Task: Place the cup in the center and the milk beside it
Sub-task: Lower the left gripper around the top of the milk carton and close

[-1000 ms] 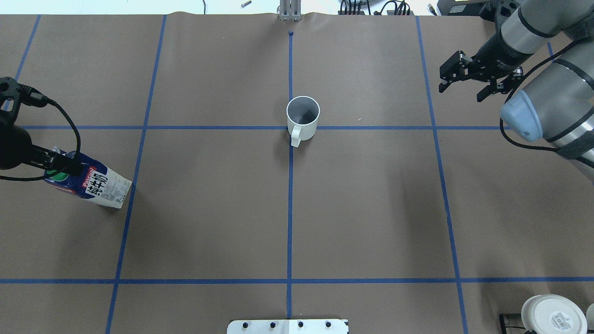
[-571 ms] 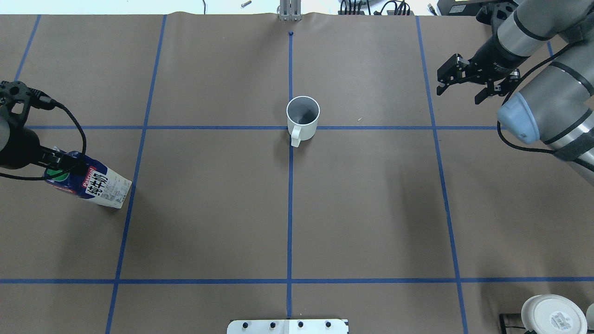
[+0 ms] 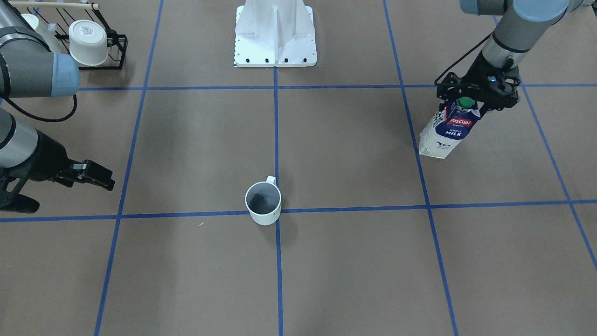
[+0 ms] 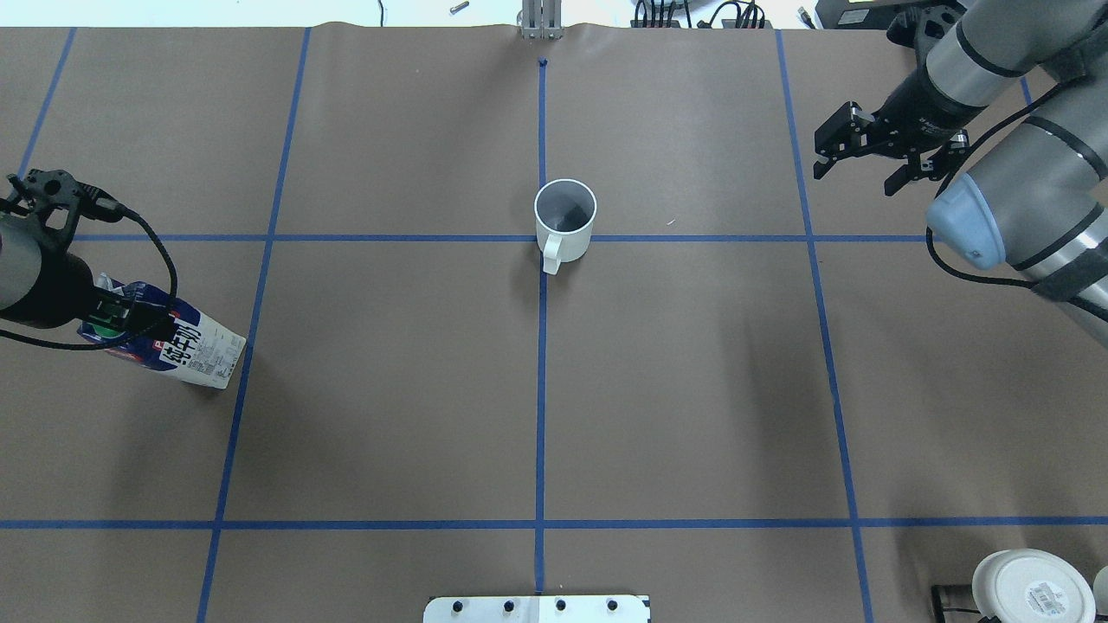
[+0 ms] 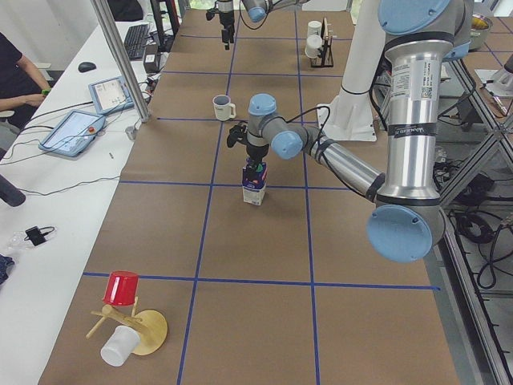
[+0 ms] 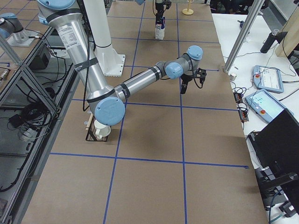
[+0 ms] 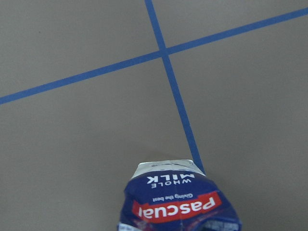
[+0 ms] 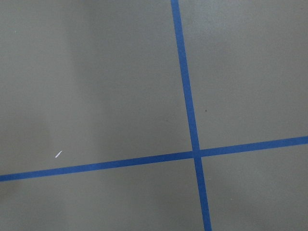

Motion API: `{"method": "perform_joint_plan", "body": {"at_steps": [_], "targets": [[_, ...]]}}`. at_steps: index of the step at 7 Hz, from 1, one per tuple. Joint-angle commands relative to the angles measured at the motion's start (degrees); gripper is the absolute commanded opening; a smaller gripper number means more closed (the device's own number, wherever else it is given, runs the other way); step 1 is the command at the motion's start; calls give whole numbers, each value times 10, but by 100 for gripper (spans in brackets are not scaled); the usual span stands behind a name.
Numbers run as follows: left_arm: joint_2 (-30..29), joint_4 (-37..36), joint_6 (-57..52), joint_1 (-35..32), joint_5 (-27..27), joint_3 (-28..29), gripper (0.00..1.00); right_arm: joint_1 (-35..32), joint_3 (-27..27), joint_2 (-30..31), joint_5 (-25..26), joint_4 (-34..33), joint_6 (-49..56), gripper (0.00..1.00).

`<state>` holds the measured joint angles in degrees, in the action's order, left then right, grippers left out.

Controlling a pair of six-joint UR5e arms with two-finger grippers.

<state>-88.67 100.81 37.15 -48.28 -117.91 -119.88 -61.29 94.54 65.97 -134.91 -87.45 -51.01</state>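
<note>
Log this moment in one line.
cup on center | milk apart | left gripper at milk top, closure unclear | right gripper open, empty

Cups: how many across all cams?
5. Mug at the center; rack cup; second rack cup beside it; red cup and white cup on the wooden stand. More may be hidden.

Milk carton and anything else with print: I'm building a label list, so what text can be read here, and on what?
"Pascual": red band on the milk.
"WHOLE MILK": milk, blue panel beside the band.
"Giving the best": milk, small print between those two.
Large black characters on the milk's white side: cannot be made out.
Label on the white cup base: too small to read.
</note>
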Motion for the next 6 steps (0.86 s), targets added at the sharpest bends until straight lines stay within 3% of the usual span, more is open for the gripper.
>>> {"method": "perform_joint_plan", "body": {"at_steps": [1,2,4,5,6], "targets": [[3,-4,1,3,-5,-3,14,1,-1,0,1,0,-1,100],[4,-14,7,-3,-18,-5,0,0,0,-2,-2,1,0,100],[-14,-57,7,-62,-105,-13,0,-1,5,-2,-5,1,-1,100],[-72,-117,7,-68,-105,-13,0,-1,5,-1,-4,1,0,100],[-161,-224,8,-68,-105,-11,0,-1,5,0,-2,1,-1,100]]}}
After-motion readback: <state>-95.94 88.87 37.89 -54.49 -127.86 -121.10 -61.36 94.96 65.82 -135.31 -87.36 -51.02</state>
